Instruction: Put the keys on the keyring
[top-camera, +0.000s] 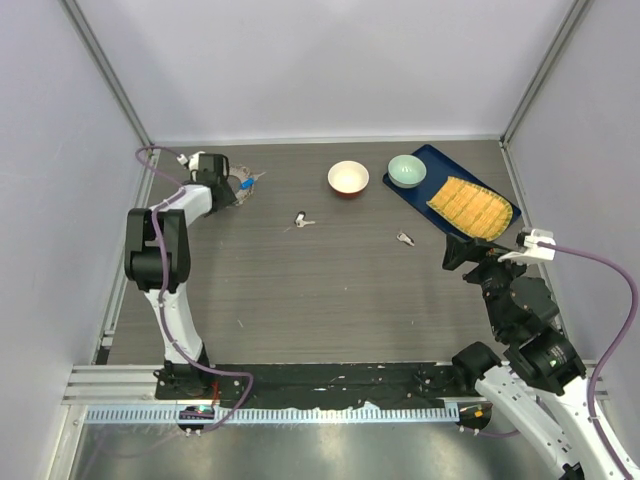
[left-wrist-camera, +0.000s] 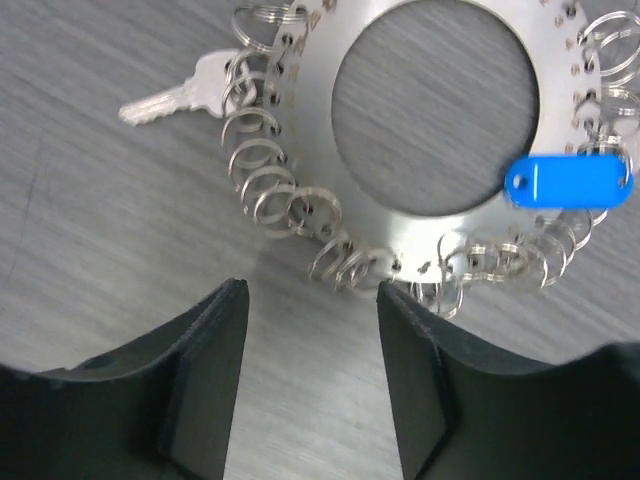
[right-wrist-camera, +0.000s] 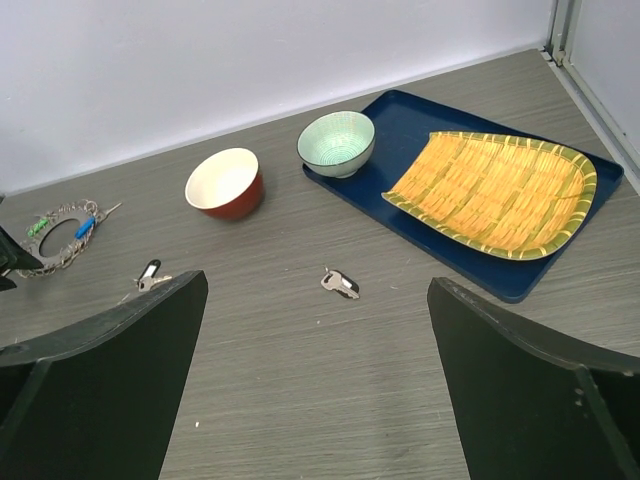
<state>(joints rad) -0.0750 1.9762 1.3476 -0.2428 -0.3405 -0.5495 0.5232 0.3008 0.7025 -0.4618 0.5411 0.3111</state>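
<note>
The keyring (top-camera: 244, 185) lies at the far left of the table. In the left wrist view it is a flat metal ring (left-wrist-camera: 420, 235) fringed with split rings, with a blue tag (left-wrist-camera: 568, 182) and one silver key (left-wrist-camera: 175, 95) on it. My left gripper (top-camera: 234, 190) (left-wrist-camera: 312, 290) is open and empty just short of the ring's rim, its right finger (left-wrist-camera: 410, 330) at the edge. Two loose keys lie mid-table: a black-headed one (top-camera: 303, 220) (right-wrist-camera: 150, 274) and another (top-camera: 405, 238) (right-wrist-camera: 340, 283). My right gripper (top-camera: 460, 252) (right-wrist-camera: 316, 282) is open and empty above the table.
A red bowl (top-camera: 347, 178) (right-wrist-camera: 225, 183) stands at the back. A green bowl (top-camera: 406, 170) (right-wrist-camera: 336, 143) and a yellow woven plate (top-camera: 470, 207) (right-wrist-camera: 495, 190) sit on a blue tray (top-camera: 437, 160) (right-wrist-camera: 420, 110) at the back right. Walls enclose the table.
</note>
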